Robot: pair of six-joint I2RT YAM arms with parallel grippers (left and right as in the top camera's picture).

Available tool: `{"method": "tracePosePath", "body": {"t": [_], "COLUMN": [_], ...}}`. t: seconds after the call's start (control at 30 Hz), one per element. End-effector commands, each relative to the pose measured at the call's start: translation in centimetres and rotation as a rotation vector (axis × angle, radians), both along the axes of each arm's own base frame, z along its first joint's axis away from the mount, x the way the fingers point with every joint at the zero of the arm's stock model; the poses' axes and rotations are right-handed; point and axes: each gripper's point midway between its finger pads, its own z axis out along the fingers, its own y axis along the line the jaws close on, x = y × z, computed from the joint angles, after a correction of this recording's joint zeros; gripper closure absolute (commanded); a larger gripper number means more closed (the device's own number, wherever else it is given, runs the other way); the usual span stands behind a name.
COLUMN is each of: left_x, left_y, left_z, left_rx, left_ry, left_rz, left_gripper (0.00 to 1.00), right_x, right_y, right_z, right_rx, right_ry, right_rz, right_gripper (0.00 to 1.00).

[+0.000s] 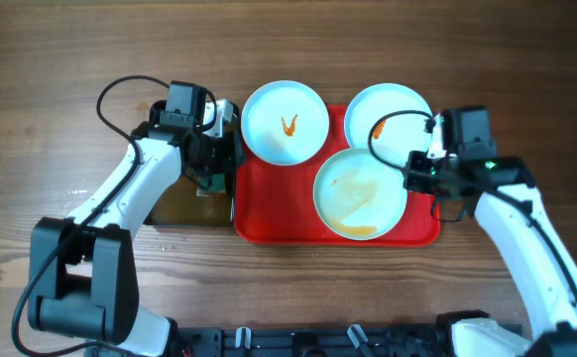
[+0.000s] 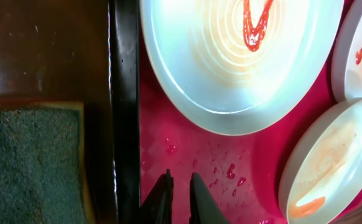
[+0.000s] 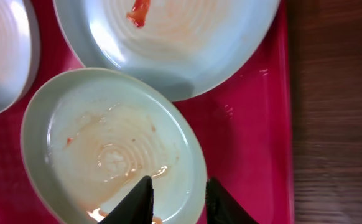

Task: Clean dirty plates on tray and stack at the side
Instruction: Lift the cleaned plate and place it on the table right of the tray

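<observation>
Three pale plates sit on the red tray. The back-left plate has an orange V squiggle. The back-right plate has a small orange streak. The front plate has a faint smear and looks tilted. My right gripper straddles the front plate's right rim, one finger inside and one outside, closing on it. My left gripper is shut and empty, low over the tray's wet left edge, below the back-left plate.
A narrow black tray with dark water lies left of the red tray and holds a green-topped sponge. Water drops speckle the red tray. Bare wooden table lies right of the tray.
</observation>
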Motion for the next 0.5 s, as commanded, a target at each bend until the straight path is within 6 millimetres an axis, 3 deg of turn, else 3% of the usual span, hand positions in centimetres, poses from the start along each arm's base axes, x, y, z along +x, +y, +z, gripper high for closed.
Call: {"method": "tracePosePath", "body": {"t": [0.0,0.13,0.23,0.4,0.47], "left_x": [0.3,0.3,0.3,0.3,0.3], "left_y": [-0.3,-0.3,-0.3,-0.3,-0.3], "left_z": [1.0,1.0,1.0,1.0,1.0], "left_rx": [-0.007,-0.007,-0.007,-0.007,-0.007], "left_ry": [-0.031,-0.031,-0.031,-0.031,-0.031], "left_rz": [-0.008,-0.008,-0.008,-0.008,-0.008], "left_gripper": [0.92,0.92,0.92,0.92,0.92], "right_x": [0.5,-0.4,-0.4,-0.5,-0.7], "right_y": [0.7,0.8,0.9,0.9,0.9], "right_z": [-1.6,-5.3,-7.0,-8.0,-8.3], "right_rx": [0.184,0.228,0.241,0.243,0.244], "right_ry": [0.047,0.174,0.218,0.234,0.235], "right_rz": [0.128,0.149,0.146,0.144,0.144], "right_gripper": [0.72,0.73,0.76,0.78,0.83]}}
